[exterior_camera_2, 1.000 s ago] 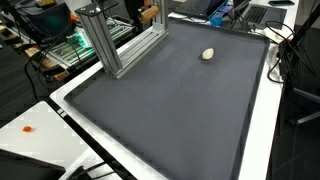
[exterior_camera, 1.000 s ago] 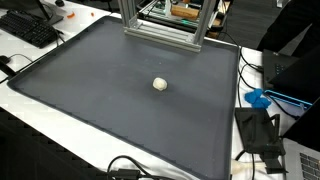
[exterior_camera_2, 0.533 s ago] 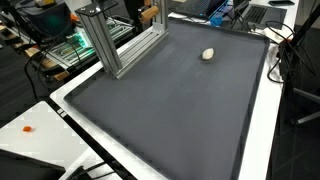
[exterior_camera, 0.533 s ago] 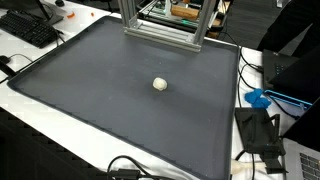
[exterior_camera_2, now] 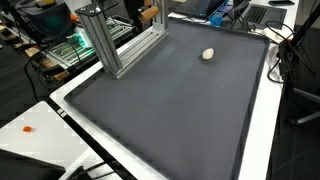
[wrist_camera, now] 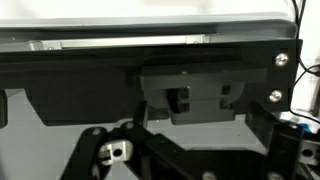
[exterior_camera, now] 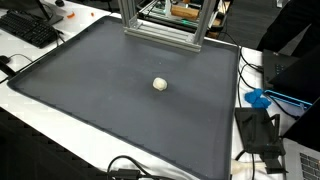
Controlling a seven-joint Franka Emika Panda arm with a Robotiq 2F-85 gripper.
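I judge nothing is started yet — the pale ball [exterior_camera: 160, 84] lies untouched on the dark mat [exterior_camera: 90, 110] covering the bench [exterior_camera: 35, 122]. My hand [wrist_camera: 190, 160] shows only in the wrist view, away from it — wide or narrow, I cannot tell

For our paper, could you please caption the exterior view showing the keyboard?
A small pale object alone on a dark mat, aluminium frame behind.

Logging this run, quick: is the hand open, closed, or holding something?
Hand: cannot be told; only dark parts of it show in the wrist view.
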